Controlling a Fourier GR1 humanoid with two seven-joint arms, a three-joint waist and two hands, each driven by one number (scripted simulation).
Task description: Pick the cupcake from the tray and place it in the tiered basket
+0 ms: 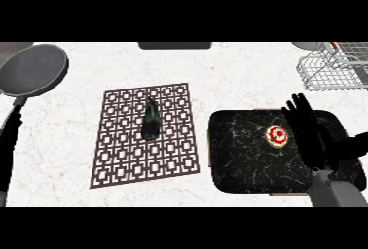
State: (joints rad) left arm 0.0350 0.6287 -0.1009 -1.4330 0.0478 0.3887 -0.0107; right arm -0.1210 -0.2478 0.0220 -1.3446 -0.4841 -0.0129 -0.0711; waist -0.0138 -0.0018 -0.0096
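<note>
A small cupcake [277, 136] with a red and white top sits on the black marbled tray [244, 160] at the right of the counter. My right hand [316, 138] hovers over the tray just right of the cupcake, fingers straight and pointing away from me, thumb spread to the right, holding nothing. The wire tiered basket [334, 68] stands at the far right corner, partly cut off by the view's edge. My left hand shows at the far left edge.
A brown patterned mat [144, 146] lies mid-counter with a dark green eggplant-like vegetable [151, 121] on it. A grey frying pan [32, 70] with a grey handle occupies the far left. A dark object [174, 45] sits at the back edge.
</note>
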